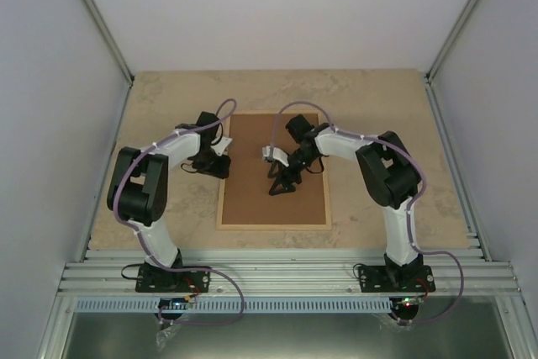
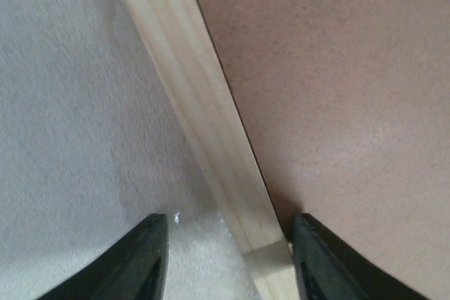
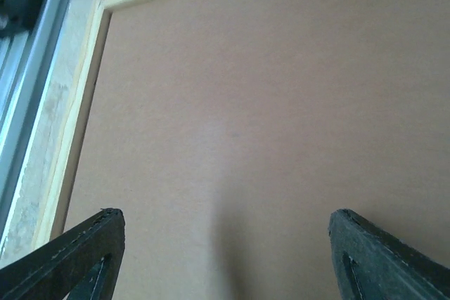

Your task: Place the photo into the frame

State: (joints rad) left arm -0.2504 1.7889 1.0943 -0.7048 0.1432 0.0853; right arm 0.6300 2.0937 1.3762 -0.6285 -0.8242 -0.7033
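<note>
Frame: pale light wood, thin straight rails, faint grain.
Left gripper: jaws partly apart, astride the frame's left rail. One black finger stands over the table with a gap to the rail, the other at the rail's inner edge by the backing board. Not clamped.
Right gripper: jaws wide apart, low over the board, holding nothing.
Board: flat, brown, matt, filling the frame.
Position: frame flat at mid-table, rectangular, long axis near to far.
Table: beige, mottled, stone-like.
</note>
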